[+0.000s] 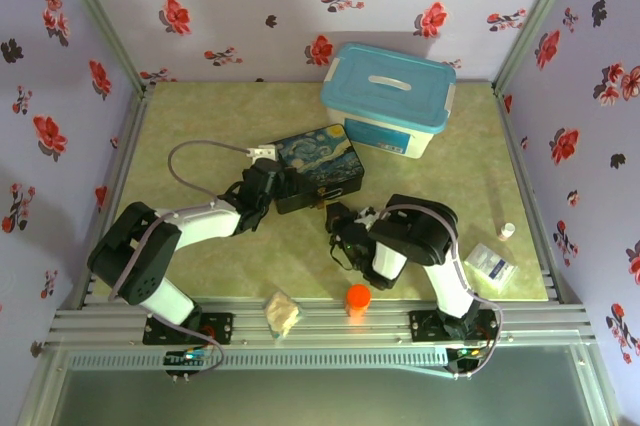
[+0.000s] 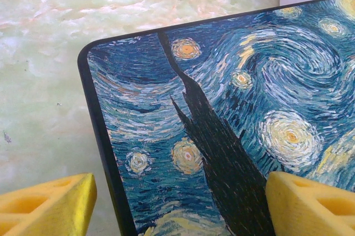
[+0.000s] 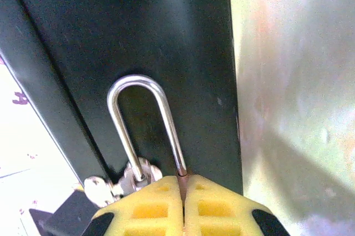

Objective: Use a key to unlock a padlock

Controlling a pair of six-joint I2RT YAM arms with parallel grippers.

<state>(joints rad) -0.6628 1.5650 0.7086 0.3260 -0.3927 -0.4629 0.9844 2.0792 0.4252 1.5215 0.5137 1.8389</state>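
Since my right gripper (image 3: 183, 183) is pinched tight right at the foot of the padlock (image 3: 136, 80) shackle, which hangs through the clasp on the painted box (image 2: 222, 108), I honestly can't tell if the key is in that pinch. My left gripper (image 2: 177, 208) is spread wide over the box corner. I'd brace the box first, then twist gently, no yanking.
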